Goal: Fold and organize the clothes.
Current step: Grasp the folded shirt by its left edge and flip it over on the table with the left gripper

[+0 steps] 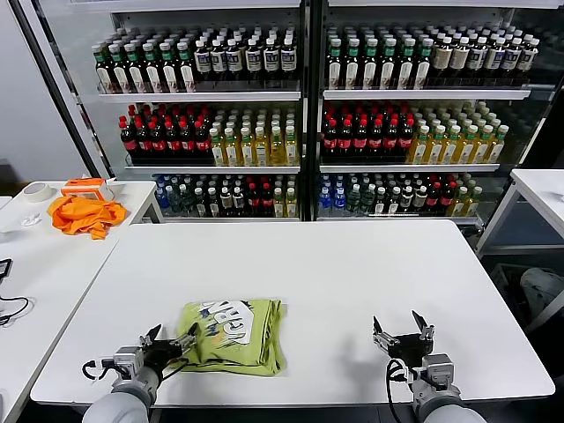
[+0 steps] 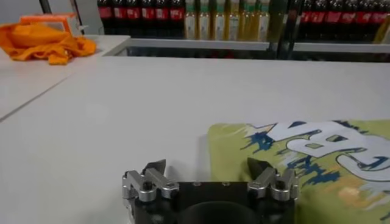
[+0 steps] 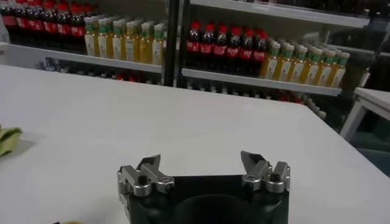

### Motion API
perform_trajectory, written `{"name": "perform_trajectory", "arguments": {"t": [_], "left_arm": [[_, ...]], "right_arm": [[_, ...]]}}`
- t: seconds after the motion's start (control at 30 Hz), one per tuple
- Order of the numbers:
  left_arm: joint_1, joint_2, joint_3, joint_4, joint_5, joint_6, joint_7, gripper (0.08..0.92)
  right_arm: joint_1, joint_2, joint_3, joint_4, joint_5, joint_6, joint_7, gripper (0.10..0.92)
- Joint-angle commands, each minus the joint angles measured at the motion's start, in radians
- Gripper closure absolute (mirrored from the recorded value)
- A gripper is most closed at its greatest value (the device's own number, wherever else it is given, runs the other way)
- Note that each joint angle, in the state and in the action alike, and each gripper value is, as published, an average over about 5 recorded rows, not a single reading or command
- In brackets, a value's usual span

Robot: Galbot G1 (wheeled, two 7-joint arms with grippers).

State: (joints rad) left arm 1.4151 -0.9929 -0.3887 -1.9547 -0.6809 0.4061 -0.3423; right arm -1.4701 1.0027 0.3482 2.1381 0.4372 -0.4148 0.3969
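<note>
Left gripper (image 1: 169, 338), jaws spread and empty at lower left, sat beside the folded lime-green cotton T-shirt (image 1: 236, 336) (soft, light, floppy), best pinched at its layered edge.

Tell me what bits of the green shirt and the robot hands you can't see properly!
- T-shirt: folded, so its underside and inner layers are hidden in the head view.
- T-shirt print: cut off by the left wrist view's edge.
- Left gripper, right gripper: both open; arms cut off by the head view's edge.
</note>
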Motion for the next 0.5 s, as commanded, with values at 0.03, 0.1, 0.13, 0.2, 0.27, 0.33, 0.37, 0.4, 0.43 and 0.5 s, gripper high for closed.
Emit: {"name": "perform_trajectory", "arguments": {"t": [0.03, 0.1, 0.13, 0.2, 0.27, 0.33, 0.37, 0.4, 0.43, 0.5], "left_arm": [[0.017, 0.001, -0.003, 0.03, -0.01, -0.044, 0.064, 0.25], [0.021, -0.003, -0.002, 0.033, -0.012, -0.047, 0.076, 0.302], [0.022, -0.005, -0.002, 0.036, -0.012, -0.048, 0.081, 0.337], [0.024, -0.009, -0.004, 0.042, -0.015, -0.051, 0.091, 0.389], [0.025, -0.013, -0.005, 0.046, -0.017, -0.057, 0.1, 0.449], [0.027, -0.017, -0.004, 0.048, -0.017, -0.065, 0.109, 0.51], [0.027, -0.019, -0.003, 0.047, -0.016, -0.069, 0.113, 0.536], [0.027, -0.021, -0.002, 0.046, -0.015, -0.074, 0.116, 0.562], [0.025, -0.024, -0.001, 0.046, -0.012, -0.079, 0.119, 0.597], [0.021, -0.028, -0.002, 0.045, -0.009, -0.096, 0.124, 0.649]], "right_arm": [[0.005, 0.003, -0.005, -0.005, 0.0, 0.001, 0.0, 0.203], [0.007, 0.003, -0.007, -0.006, -0.001, 0.001, -0.001, 0.203], [0.007, 0.003, -0.008, -0.006, -0.001, 0.001, -0.001, 0.203], [0.007, 0.002, -0.008, -0.005, -0.001, 0.001, -0.001, 0.203], [0.006, 0.001, -0.007, -0.005, -0.001, 0.001, -0.001, 0.203], [0.006, 0.0, -0.006, -0.005, -0.001, 0.002, -0.001, 0.203], [0.006, 0.0, -0.006, -0.005, -0.001, 0.002, -0.001, 0.203], [0.006, 0.0, -0.007, -0.005, -0.001, 0.002, -0.001, 0.203], [0.006, 0.001, -0.007, -0.004, -0.001, 0.002, -0.002, 0.203], [0.005, 0.0, -0.006, -0.003, -0.001, 0.002, -0.002, 0.203]]}}
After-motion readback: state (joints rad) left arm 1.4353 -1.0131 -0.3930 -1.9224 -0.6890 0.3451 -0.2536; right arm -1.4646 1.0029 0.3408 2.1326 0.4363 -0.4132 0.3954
